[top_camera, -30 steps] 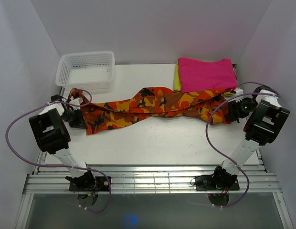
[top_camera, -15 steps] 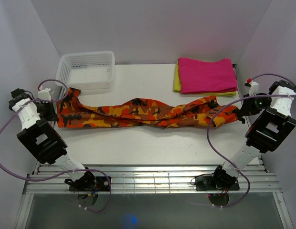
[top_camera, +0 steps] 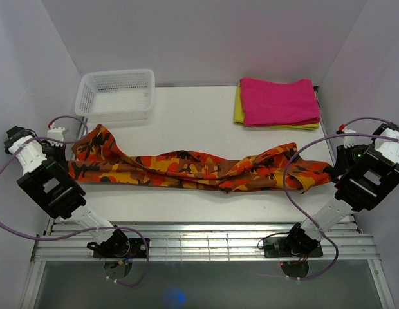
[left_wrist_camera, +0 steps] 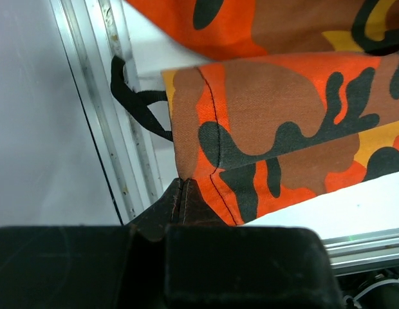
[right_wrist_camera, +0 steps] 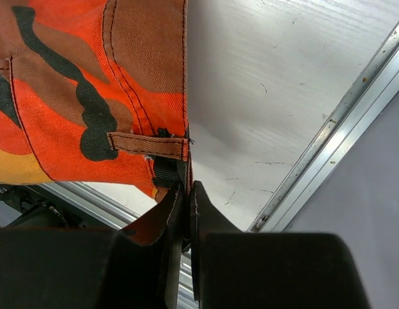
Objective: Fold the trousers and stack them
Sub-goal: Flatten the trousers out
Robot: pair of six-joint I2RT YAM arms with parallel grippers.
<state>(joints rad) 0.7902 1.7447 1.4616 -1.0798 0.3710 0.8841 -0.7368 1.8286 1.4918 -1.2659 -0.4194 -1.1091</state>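
**Left tool** (top_camera: 60, 154), at the left edge of the white tabletop (top_camera: 206, 122). In the left wrist view the two dark fingers (left_wrist_camera: 167, 205) are pressed together on the stitched hem corner of the long soft camouflage-print trousers (top_camera: 186, 168), patched in orange, red, yellow and black. The tool is clenched on the cloth. The hem (left_wrist_camera: 206, 122) spreads away from the fingertips, beside an aluminium edge rail (left_wrist_camera: 112, 129). A white plastic mesh basket (top_camera: 116, 95) stands beyond this tool and to its right, apart from the cloth.

**Trousers.** They are drawn out lengthwise from the left tool to the right tool, across the near half of the tabletop. The cloth is twisted and creased along the span, with a raised fold next to each tool.

**Right tool** (top_camera: 339, 164), at the right edge of the tabletop. Its fingers (right_wrist_camera: 203, 212) are closed tight on the waistband end (right_wrist_camera: 71, 96), just below a belt loop (right_wrist_camera: 148, 145). A folded magenta-pink cloth (top_camera: 278, 101) lies beyond this tool and to its left, on top of a folded yellow cloth (top_camera: 239, 106), and both are clear of the trousers.
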